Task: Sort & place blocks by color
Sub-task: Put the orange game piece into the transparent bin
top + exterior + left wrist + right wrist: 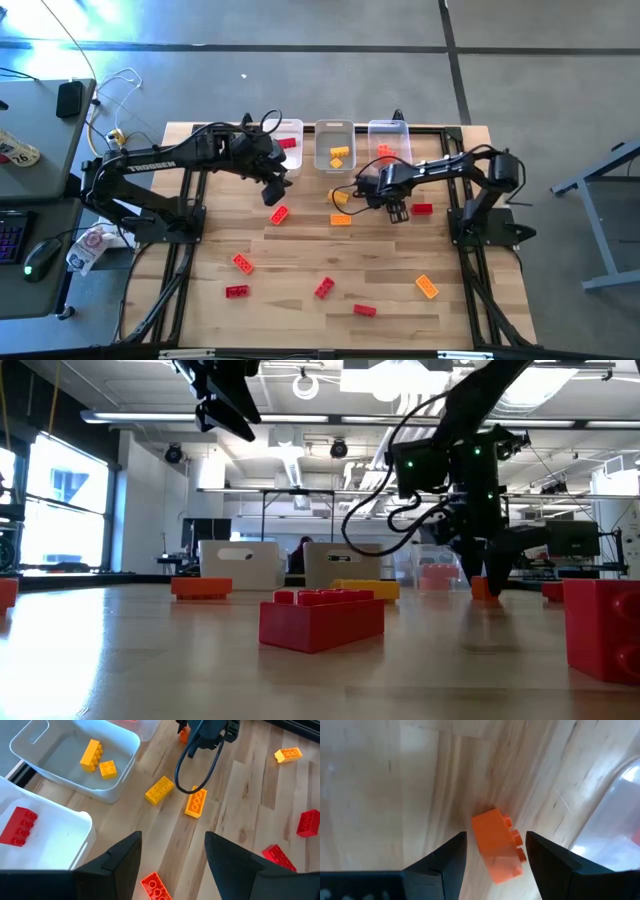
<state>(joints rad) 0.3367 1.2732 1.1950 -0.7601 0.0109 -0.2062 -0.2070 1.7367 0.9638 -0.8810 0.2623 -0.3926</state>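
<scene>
From above, your left gripper [277, 190] hangs beside the clear plastic bins [335, 128], just above a small red-orange plastic brick [279, 214]. In its wrist view the fingers [120, 860] stand apart, empty. Your right gripper [495, 855] brackets a small orange plastic brick [497, 849] on the wooden table [385, 795], fingers apart, not clamping.

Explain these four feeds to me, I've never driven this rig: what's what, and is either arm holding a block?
Two dark robot arms work at a wooden table. One camera looks straight down, one sits at tabletop level, and one rides on each wrist. Three clear bins line the far edge, and red, yellow and orange blocks lie scattered. The left gripper hangs open above a red-orange block, holding nothing. The right gripper is open, with its fingers on either side of an orange block that rests on the wood, not yet gripped.
</scene>
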